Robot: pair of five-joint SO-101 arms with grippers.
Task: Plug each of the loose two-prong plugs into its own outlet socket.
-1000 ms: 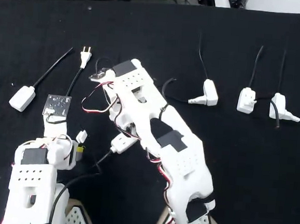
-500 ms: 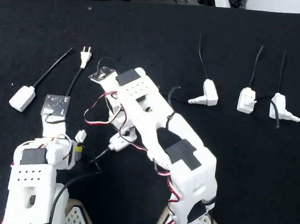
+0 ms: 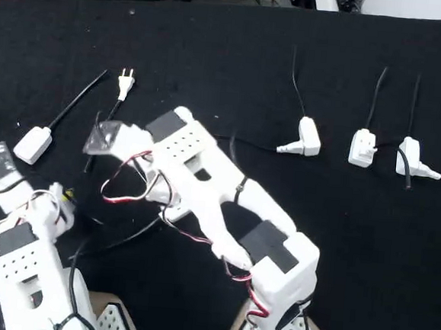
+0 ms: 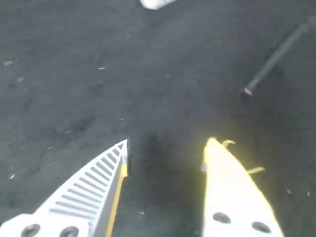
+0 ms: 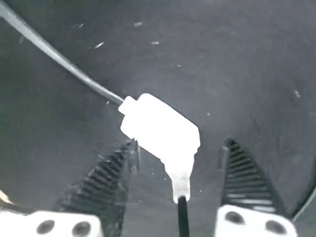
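My right tool (image 5: 180, 144) stands open, its jaws spread to either side of a white connector (image 5: 160, 129) that lies flat on the black bench (image 5: 237, 59). A grey cable (image 5: 54, 57) leaves one end of it and a black cable (image 5: 182, 217) the other. I cannot tell whether it is a plug already seated in a socket. My left tool (image 4: 168, 145) is open too, with nothing between its jaws, over bare bench. Farther out, seen from above, a loose two-prong plug (image 3: 124, 83) lies toward the far left. A white socket block (image 3: 31, 144) sits near my left arm (image 3: 22, 264). A row of three white cabled pieces (image 3: 362, 148) lies to the right, well apart from both arms.
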